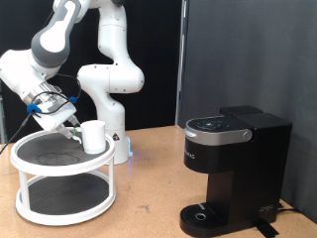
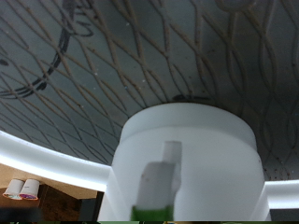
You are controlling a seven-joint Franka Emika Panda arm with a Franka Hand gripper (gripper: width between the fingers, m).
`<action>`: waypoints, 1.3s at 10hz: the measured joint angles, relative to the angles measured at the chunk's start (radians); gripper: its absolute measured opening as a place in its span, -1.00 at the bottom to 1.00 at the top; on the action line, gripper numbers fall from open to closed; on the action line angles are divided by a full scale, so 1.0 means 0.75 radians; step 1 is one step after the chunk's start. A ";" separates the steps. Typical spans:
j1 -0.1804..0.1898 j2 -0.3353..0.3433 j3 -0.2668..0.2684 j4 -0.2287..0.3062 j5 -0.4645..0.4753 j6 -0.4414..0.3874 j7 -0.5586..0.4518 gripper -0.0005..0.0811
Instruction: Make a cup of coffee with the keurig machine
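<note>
The white cup (image 1: 94, 136) stands on the top tier of a round white two-tier rack (image 1: 59, 171) at the exterior view's left. My gripper (image 1: 75, 127) is right against the cup's left side, at about its height. In the wrist view the cup (image 2: 192, 154) fills the lower middle, very close, with one grey fingertip (image 2: 159, 182) lying against its wall; the other finger is hidden. The black keurig machine (image 1: 233, 164) stands on the wooden table at the exterior view's right. Its lid is down and its drip tray (image 1: 203, 213) holds nothing.
The rack's dark mesh top (image 2: 112, 65) shows behind the cup in the wrist view. Two small white objects (image 2: 23, 189) lie on the wooden table beyond the rack's rim. The arm's white base (image 1: 111, 109) stands behind the rack. A grey curtain hangs at the back right.
</note>
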 joint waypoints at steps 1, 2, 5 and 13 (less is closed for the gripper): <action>0.000 0.005 0.000 -0.001 0.007 0.003 -0.012 0.53; 0.000 0.006 0.000 -0.002 0.014 0.005 -0.022 0.09; 0.000 0.006 0.000 -0.003 0.025 0.006 -0.042 -0.72; -0.079 -0.075 -0.012 0.046 -0.003 -0.266 0.007 -0.97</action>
